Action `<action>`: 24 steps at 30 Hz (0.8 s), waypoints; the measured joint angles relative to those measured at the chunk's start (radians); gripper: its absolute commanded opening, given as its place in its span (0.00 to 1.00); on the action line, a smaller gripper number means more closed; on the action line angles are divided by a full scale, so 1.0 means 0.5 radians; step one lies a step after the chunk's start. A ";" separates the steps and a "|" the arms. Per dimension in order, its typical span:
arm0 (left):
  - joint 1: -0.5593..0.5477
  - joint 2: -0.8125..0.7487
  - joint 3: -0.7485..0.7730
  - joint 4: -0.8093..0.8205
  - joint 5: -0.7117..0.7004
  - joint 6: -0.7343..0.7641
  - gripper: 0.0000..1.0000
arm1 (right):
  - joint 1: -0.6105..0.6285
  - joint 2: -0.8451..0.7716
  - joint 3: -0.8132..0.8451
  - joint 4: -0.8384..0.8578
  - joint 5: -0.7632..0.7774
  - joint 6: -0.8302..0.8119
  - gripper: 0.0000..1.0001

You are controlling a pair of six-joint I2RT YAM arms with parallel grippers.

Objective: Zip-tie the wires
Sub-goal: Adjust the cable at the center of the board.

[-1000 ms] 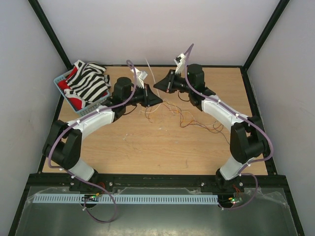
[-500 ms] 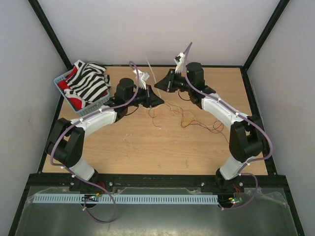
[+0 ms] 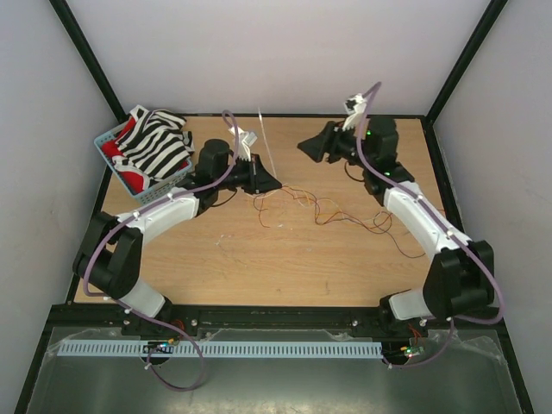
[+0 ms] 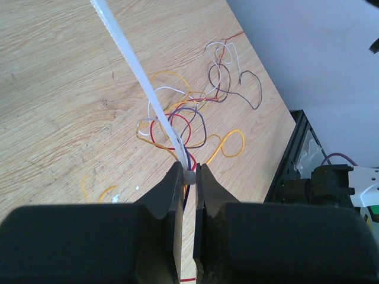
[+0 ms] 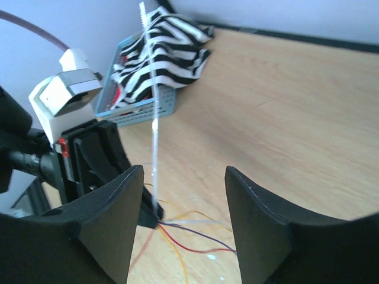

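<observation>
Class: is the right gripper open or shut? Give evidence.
Open. The right gripper has its fingers wide apart, holding nothing.

zip tie (image 4: 138,77) tip cut off, wires (image 3: 332,214) too fine to count

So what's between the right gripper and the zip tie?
Nothing: the top view shows only bare table between the open right gripper and the zip tie standing up from the left gripper.
</observation>
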 measured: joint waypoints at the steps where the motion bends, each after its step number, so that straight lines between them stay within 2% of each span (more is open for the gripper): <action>1: 0.008 0.000 -0.002 -0.004 0.005 -0.004 0.00 | -0.038 -0.046 -0.024 -0.004 0.002 -0.040 0.65; 7: 0.034 0.000 -0.006 -0.013 0.036 -0.015 0.00 | -0.190 -0.111 -0.166 -0.068 0.005 -0.365 0.57; 12: 0.034 0.000 -0.006 -0.014 0.075 -0.021 0.00 | -0.211 0.132 -0.191 -0.134 -0.150 -0.641 0.49; 17: 0.035 0.000 -0.006 -0.014 0.102 -0.027 0.00 | -0.211 0.338 -0.191 -0.230 -0.319 -0.826 0.48; 24: 0.035 0.000 -0.006 -0.013 0.141 -0.054 0.00 | -0.191 0.365 -0.191 -0.241 -0.475 -0.989 0.48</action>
